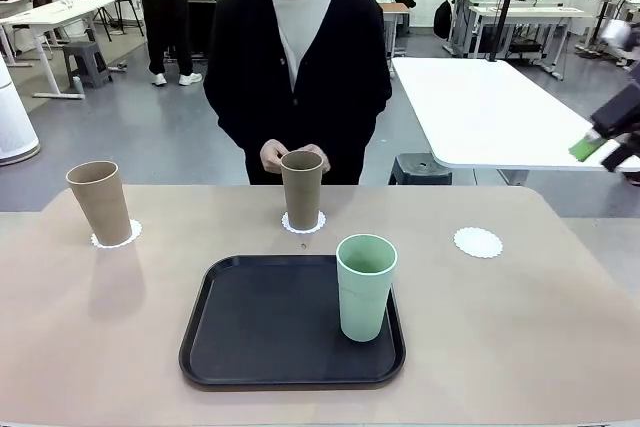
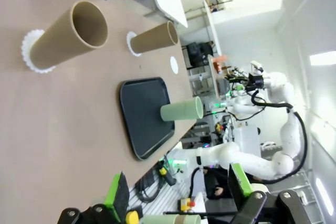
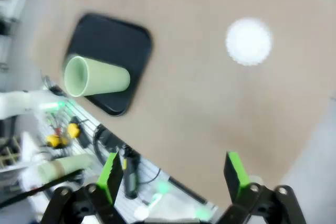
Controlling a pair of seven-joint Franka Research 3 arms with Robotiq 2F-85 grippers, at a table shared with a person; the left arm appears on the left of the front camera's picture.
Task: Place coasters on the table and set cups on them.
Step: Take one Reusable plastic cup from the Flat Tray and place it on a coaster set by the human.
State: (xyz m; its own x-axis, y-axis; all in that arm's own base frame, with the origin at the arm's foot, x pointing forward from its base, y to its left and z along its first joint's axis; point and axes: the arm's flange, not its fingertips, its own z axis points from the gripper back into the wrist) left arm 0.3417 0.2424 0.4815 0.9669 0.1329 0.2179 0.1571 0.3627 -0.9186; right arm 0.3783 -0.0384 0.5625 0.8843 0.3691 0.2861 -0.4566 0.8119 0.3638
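One tan cup (image 1: 100, 202) stands on a lacy white coaster (image 1: 117, 234) at the table's (image 1: 520, 327) left. A second tan cup (image 1: 302, 190) stands on the middle coaster (image 1: 304, 222), with the person's hands (image 1: 293, 154) just behind its rim. The mint green cup (image 1: 366, 287) stands upright on the black tray (image 1: 260, 327). A third coaster (image 1: 478, 242) lies bare at the right. My right gripper (image 1: 603, 150) hovers high past the table's right edge, open and empty (image 3: 173, 174), to the right of the bare coaster (image 3: 249, 41) and the mint cup (image 3: 97, 76). My left gripper (image 2: 178, 192) is open and empty, off the table's left side.
A white table (image 1: 480, 107) stands behind the right far corner. The person stands at the middle of the far edge. Bare tabletop lies on both sides of the tray. The right wrist view is blurred.
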